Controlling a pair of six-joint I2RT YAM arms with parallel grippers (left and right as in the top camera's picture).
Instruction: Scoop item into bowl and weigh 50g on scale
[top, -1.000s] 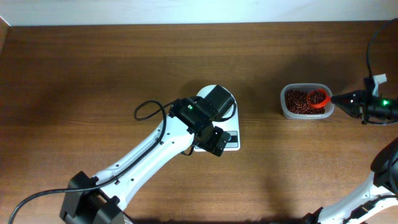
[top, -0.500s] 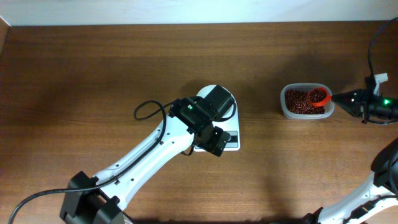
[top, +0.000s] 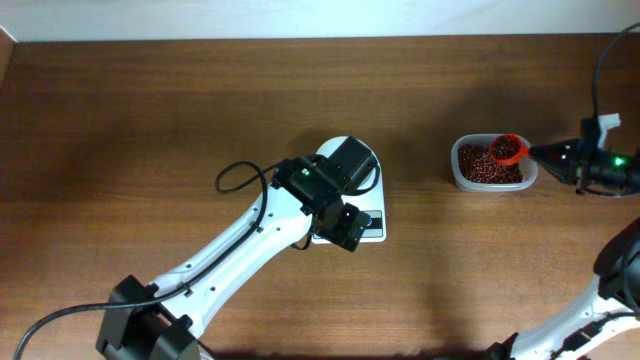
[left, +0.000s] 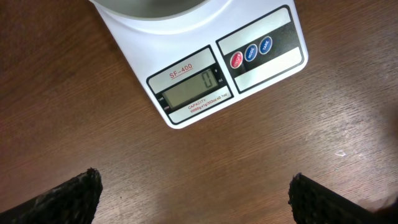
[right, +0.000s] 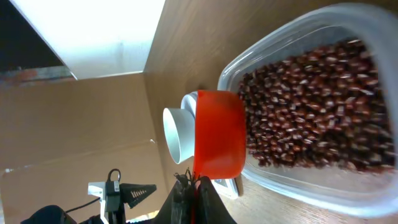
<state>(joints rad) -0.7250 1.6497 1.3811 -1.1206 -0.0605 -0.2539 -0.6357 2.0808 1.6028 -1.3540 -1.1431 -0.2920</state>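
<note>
The bright orange-red plastic scoop (top: 508, 149) is pinched by the right gripper (top: 538, 153) over the clear plastic container (top: 454, 166), where the small dark reddish-brown beans (top: 486, 172) are heaped. The left gripper (left: 196, 199) is held spread before the white rectangular digital scale (left: 186, 93), on which 0 is displayed.

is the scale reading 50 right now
No, the display on the scale shows 0 in the left wrist view.
</note>
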